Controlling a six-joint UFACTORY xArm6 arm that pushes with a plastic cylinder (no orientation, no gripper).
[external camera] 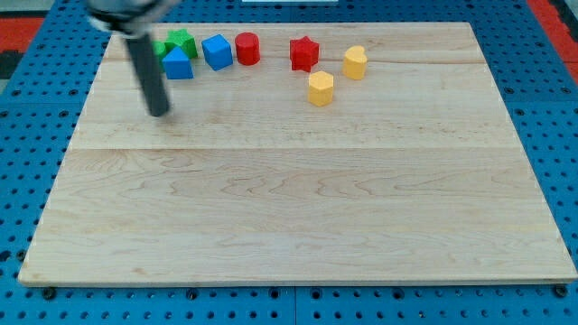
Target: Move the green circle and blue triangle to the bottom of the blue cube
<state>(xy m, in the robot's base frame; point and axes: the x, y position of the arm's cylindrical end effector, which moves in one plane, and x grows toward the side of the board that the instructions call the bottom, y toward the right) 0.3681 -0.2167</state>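
Wooden board (298, 208): pale, planked, fills most of the view, lying on a blue perforated table (551, 108); all blocks sit along its far edge. Rod, dark, slanting down from the far left; my tip (160, 114) rests on bare wood just near of the leftmost blocks, touching none; it is a plain rod end with nothing to spread or pinch, and it carries nothing. Blue cube (217, 51): far left-centre, open board on its near side. Blue triangle (178, 64): just left of the cube, closest block to my tip. Green circle (160, 48): partly hidden behind the rod, shape hard to confirm. Green star (183, 41): behind the triangle. Red cylinder (247, 48): just right of the cube. Red star (304, 52): further right. Yellow blocks: one rounded (355, 61), one hexagonal (320, 88), nearer.
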